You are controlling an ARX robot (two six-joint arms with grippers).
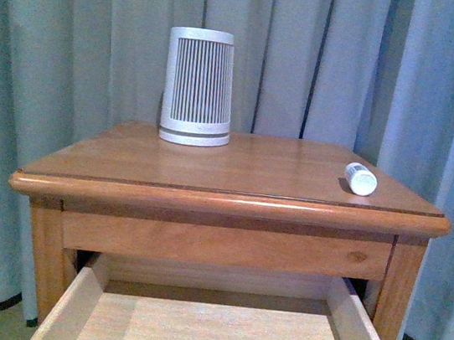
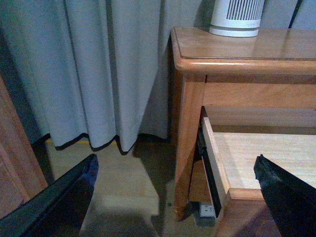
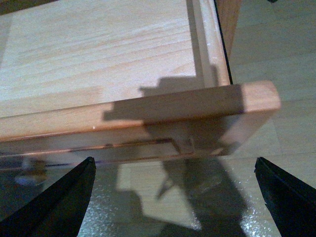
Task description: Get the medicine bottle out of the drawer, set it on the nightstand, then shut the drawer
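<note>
- One medicine bottle [image 1: 360, 179] lies on its side on the nightstand [image 1: 232, 192], near the top's right edge, its round white end turned toward the camera.
- One ribbed container [image 1: 199, 87] stands upright at the far left of the same top, well apart from the bottle; it is white, tapered, with dark vertical stripes and a dark band near its base. Its base also shows in the left wrist view [image 2: 236, 17].
- One drawer [image 1: 221, 334] is pulled out toward the near side; its pale interior shows bare boards and low side walls.
- Two pincers are in view, each only in its own wrist camera. The left pincer [image 2: 175, 190] has its dark fingers [image 2: 69, 195] spread wide, pinching nothing, beside the nightstand's left leg and the drawer's [image 2: 256, 158] left wall.
- The right pincer [image 3: 173, 195] is likewise spread wide and empty, just in front of the drawer's front board [image 3: 148, 123], above the floor [image 3: 276, 54].
- The nightstand is honey-brown wood with a glossy top and rounded edge; the drawer floor is lighter, with straight grain.
- Grey-blue curtains [image 1: 57, 53] hang in heavy folds behind and beside the furniture, dark-hemmed at the bottom; the floor is pale and wood-toned.
</note>
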